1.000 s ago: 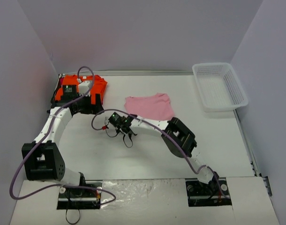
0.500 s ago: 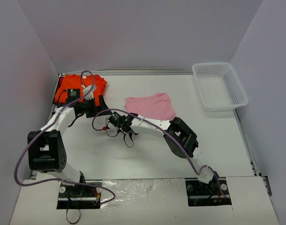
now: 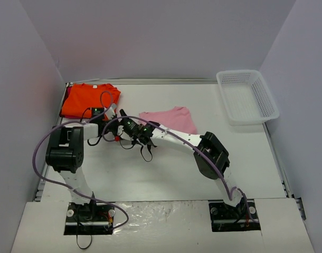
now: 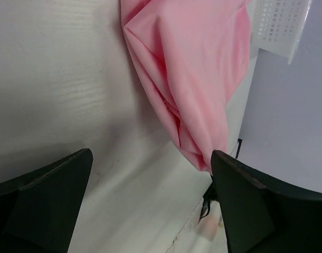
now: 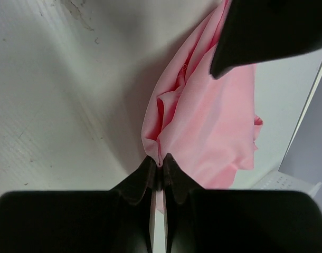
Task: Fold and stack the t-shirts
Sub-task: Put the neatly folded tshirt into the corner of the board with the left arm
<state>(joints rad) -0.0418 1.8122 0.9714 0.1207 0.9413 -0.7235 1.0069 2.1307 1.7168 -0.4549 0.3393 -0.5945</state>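
The orange t-shirt [image 3: 90,100] lies folded at the table's back left corner, with nothing on it. The pink t-shirt [image 3: 171,118] lies rumpled in the middle back of the table. My right gripper [image 3: 142,125] is at its left near corner, shut on a bunched fold of the pink t-shirt's [image 5: 214,121] edge, as the right wrist view shows at the right gripper [image 5: 160,163]. My left gripper [image 3: 117,119] hovers just left of it, open and empty. In the left wrist view the pink t-shirt [image 4: 192,79] lies ahead of the left gripper [image 4: 150,211].
A white mesh basket [image 3: 248,97] stands empty at the back right, also seen as the basket [image 4: 280,23] in the left wrist view. The left arm's cable loops over the table's left half. Walls close in the left, back and right sides.
My left arm has drawn back off the orange t-shirt and swung right toward the pink one. My right gripper has closed on the pink t-shirt's edge.
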